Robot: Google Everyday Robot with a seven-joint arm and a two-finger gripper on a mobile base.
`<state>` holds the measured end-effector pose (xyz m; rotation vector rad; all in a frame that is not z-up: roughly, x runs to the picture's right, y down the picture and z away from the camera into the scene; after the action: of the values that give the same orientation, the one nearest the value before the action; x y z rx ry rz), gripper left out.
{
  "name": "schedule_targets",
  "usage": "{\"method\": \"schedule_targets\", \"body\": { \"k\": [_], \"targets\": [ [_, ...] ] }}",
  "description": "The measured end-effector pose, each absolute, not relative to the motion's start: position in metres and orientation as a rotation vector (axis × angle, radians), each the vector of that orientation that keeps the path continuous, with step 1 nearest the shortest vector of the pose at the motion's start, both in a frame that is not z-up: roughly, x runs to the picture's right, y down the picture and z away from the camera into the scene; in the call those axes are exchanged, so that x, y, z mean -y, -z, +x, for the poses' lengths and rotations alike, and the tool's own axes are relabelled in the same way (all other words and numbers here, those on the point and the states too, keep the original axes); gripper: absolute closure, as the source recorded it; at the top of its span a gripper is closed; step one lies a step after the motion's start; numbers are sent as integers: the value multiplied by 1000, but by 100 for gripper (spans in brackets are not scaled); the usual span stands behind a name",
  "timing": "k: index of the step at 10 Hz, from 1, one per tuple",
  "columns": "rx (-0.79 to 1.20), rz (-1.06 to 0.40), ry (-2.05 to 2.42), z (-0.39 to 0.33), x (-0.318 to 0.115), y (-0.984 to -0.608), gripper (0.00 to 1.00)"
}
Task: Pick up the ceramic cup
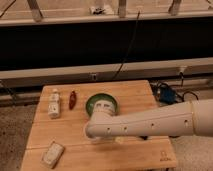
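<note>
Currently the ceramic cup cannot be picked out. The arm [150, 122] crosses the middle of the wooden table [135, 92] from the right and covers the area where the cup most likely stands, close to the green bowl [90, 103]. Treat its exact position as unconfirmed.

Expect the cup to be rigid, light, glazed and therefore slippery, and brittle if struck or dropped. As it has no handle, take it across the body just below the rim, or with one finger inside the wall and one outside. Close squarely and gently so that it neither tips nor slides out.

The wrist [104, 107] shows as a whitish form at the arm's far end, seen against the near side of the green bowl. The gripper's jaws are spread wide, though not fully, and nothing is seen held. Before you descend, verify that the target is the narrow cup and not the wide bowl.

Further left stands a small white bottle [53, 103], with a dark red object [72, 99] between it and the bowl. A flat white packet [52, 153] lies at the near left corner, well apart.
</note>
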<state>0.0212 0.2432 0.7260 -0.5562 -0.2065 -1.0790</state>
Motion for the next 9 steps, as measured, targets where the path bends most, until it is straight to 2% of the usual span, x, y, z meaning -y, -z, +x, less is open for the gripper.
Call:
{"method": "schedule_targets", "body": {
  "k": [2,4,5,7,8,9],
  "targets": [
    [209,-553,1083,23,-243,-728,22],
    [213,-548,1083,24,-241,-728,30],
    [212,-548,1084,25,-241,-728,30],
    [212,-546,1090,28,-241,-729,21],
    [213,-544,1090,28,-240,-729,21],
    [217,-541,1090,29,-238,-729,26]
  ]
}}
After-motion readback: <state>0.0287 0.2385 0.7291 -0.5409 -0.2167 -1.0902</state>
